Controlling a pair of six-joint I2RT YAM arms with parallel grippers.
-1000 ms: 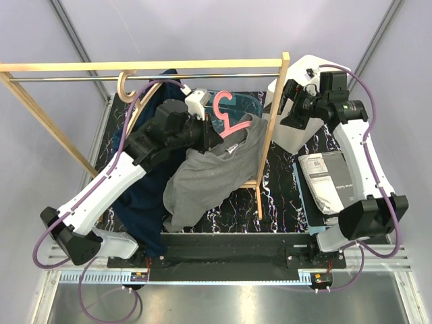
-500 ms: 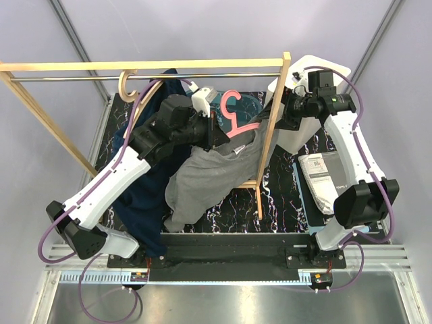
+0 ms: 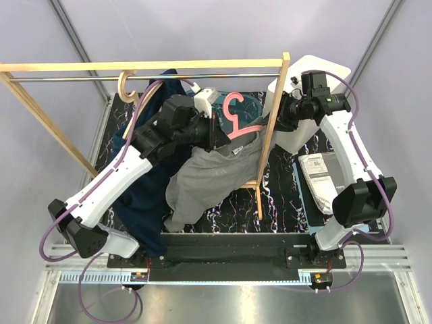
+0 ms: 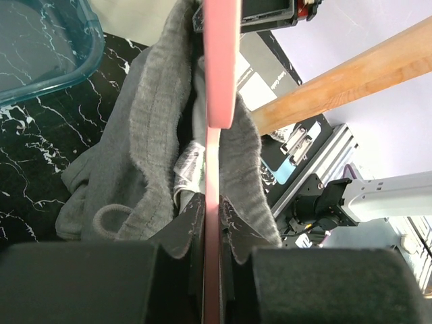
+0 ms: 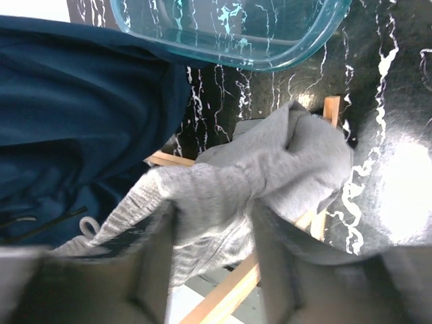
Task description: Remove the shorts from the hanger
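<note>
Wooden rack [image 3: 270, 115] stands over the black marbled table [image 3: 236, 209]. Navy shorts [image 3: 138, 202] hang at the left, partly under my left arm.

Grey shorts [image 3: 209, 179] hang off the pink hanger [image 3: 236, 118], draping down toward the near edge. The hanger itself is off the rail, just left of the rack's right post. A teal bin [image 5: 236, 34] lies on the table behind it.

Left arm: stretched diagonally from its base at the near left, up over the navy shorts to mid-rack. Left gripper [image 4: 211, 223] is clamped tight on the pink hanger's flat body, the hanger running edge-on between my fingers. The grey waistband and its white label sit directly ahead of the fingers, on both sides of the hanger.

Right arm: rises from the near right, then folds leftward at the right post. Right gripper [image 5: 212, 223] has its jaws roughly half apart, a fold of the grey shorts between them, touching both. Cannot tell whether the fabric is pinched.
</note>
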